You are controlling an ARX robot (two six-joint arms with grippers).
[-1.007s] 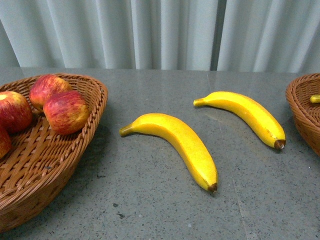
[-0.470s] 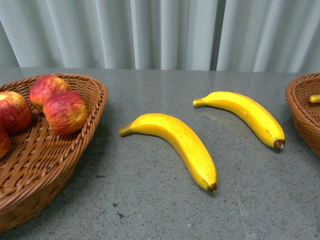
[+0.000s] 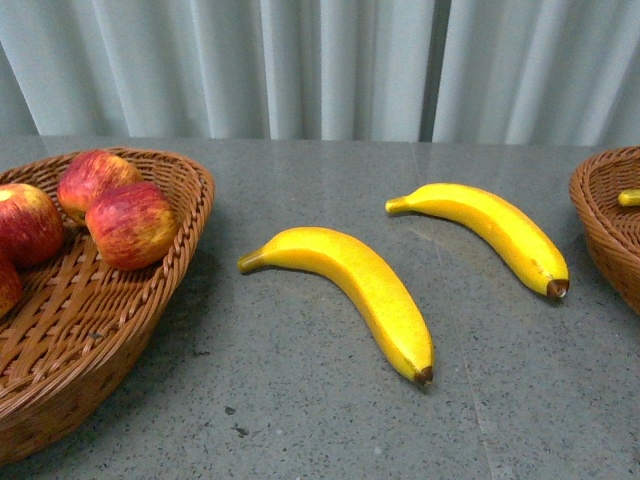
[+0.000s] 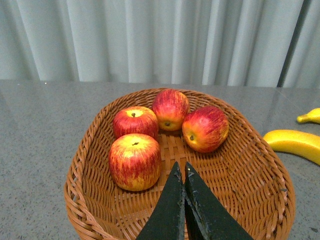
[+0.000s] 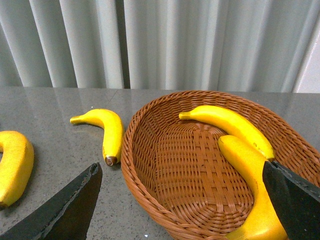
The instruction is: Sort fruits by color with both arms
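Front view: no arm in frame. Two bananas loose on the desk (image 3: pixel 300 420): near banana (image 3: pixel 350 290) mid-desk, far banana (image 3: pixel 490 228) behind it toward the right edge, the two well apart. Left basket (image 3: pixel 190 195) at the desk's left edge holds the apples (image 3: pixel 132 225). Right basket (image 3: pixel 600 215) at the right edge is cut off, with a yellow tip showing inside. Left wrist view: left gripper (image 4: pixel 182 167) pressed together, holding nothing, hanging over the left basket's near side. Four apples sit inside, none outside, so red looks sorted. Right wrist view: right gripper (image 5: pixel 180 170) spread wide, empty, over the right basket. Two sorted bananas (image 5: pixel 235 125) lie in it and the far banana lies just beside its rim on the desk. Handling, as a guess: the bananas look smooth and glossy, probably light and stiff, with a slick skin. The curve could let one pivot in a pinch. Best hold is across the thick middle, squeezing the narrow width, not the tapered brown-tipped ends. The far banana is the nearer pick for the right arm.
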